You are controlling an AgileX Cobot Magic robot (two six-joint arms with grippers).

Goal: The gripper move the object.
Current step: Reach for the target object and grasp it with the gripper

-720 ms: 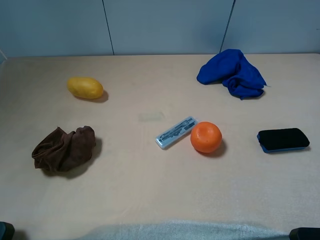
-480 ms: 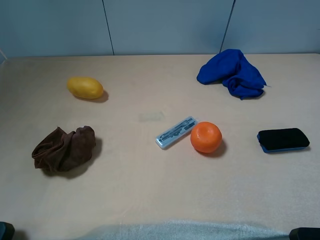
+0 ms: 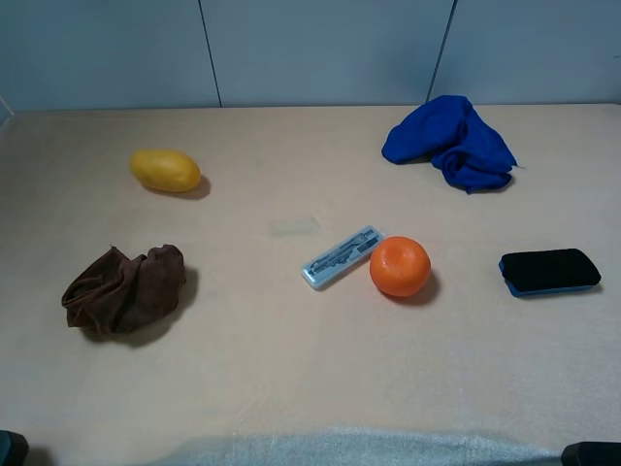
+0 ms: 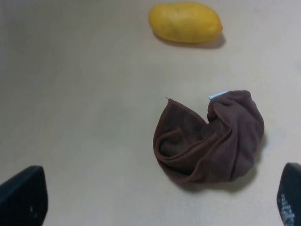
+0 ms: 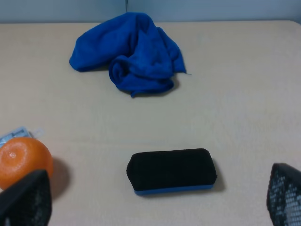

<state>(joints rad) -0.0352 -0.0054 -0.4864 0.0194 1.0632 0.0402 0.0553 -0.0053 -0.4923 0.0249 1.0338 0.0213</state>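
The round orange fruit (image 3: 400, 266) sits on the beige table (image 3: 291, 340), right of the middle. It also shows at the edge of the right wrist view (image 5: 23, 160). My right gripper (image 5: 155, 197) is open and empty, with its dark fingertips (image 5: 284, 195) wide apart, well short of the fruit. My left gripper (image 4: 157, 197) is open and empty, facing the brown cloth. In the high view only dark bits of the arms show, at the bottom left corner (image 3: 10, 449) and the bottom right corner (image 3: 592, 454).
A pale flat packet (image 3: 342, 256) lies touching or just left of the orange. A black-and-blue eraser (image 3: 549, 271) lies to its right. A blue cloth (image 3: 451, 141) is at the back right, a yellow fruit (image 3: 166, 170) at the back left, a brown cloth (image 3: 124, 289) at the left.
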